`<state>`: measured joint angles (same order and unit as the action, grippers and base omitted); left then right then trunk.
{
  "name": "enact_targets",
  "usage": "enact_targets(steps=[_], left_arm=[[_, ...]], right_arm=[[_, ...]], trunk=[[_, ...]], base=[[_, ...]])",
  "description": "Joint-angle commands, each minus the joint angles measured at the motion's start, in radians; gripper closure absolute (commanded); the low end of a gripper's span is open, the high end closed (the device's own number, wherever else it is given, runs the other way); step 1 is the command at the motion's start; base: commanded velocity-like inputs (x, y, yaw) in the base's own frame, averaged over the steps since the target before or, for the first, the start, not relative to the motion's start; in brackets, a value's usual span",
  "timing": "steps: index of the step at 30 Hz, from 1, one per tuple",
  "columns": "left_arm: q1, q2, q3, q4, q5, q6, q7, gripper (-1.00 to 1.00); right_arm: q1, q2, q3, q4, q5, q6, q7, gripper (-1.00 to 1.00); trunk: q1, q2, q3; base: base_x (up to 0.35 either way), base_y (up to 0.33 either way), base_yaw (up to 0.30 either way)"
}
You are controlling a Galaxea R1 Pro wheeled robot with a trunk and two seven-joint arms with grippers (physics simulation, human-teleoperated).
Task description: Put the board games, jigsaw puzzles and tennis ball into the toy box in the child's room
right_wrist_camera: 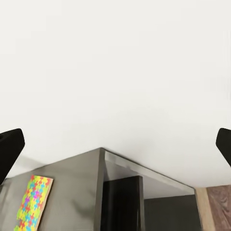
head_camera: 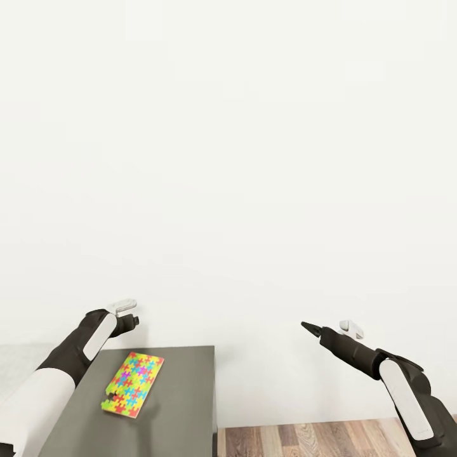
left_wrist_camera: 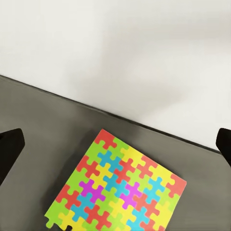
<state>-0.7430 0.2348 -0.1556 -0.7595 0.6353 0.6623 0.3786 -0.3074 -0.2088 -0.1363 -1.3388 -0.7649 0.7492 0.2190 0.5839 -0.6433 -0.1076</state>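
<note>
Progress looked slight: your left claw (head_camera: 130, 311) hung open and empty above one jigsaw puzzle (head_camera: 132, 384), which lay flat near the far edge of the dark desk (head_camera: 184, 393); your right claw (head_camera: 310, 327) was open too.

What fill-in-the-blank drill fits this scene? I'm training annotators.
1. The jigsaw lies on a dark ____ desk.
2. The left gripper hovers above the desk with its jaws ____.
3. Beside the desk, the floor is made of ____ planks.

Missing words: grey; open; wood
</note>
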Motion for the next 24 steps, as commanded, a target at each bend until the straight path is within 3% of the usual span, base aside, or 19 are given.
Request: enact_targets(steps=[1,6,24], left_arm=[[-0.001,0.001,-0.005,-0.001,0.01,0.002,0.009,-1.0],[-0.001,0.001,-0.007,-0.001,0.01,0.003,0.009,-1.0],[-0.001,0.001,-0.078,0.03,0.01,0.002,0.011,-1.0]], right_arm=[[-0.001,0.0,-0.002,0.0,0.002,0.005,0.005,-1.0],[-0.001,0.0,-0.002,0.0,0.002,0.006,0.005,-1.0],[-0.001,-0.001,-0.002,0.001,0.002,0.006,0.005,-1.0]], trunk=[[0.0,-0.002,-0.004],[0.0,-0.002,-0.012],[0.0,-0.002,-0.041]], base=[[0.0,0.0,0.0],[0.0,0.0,0.0],[0.0,0.0,0.0]])
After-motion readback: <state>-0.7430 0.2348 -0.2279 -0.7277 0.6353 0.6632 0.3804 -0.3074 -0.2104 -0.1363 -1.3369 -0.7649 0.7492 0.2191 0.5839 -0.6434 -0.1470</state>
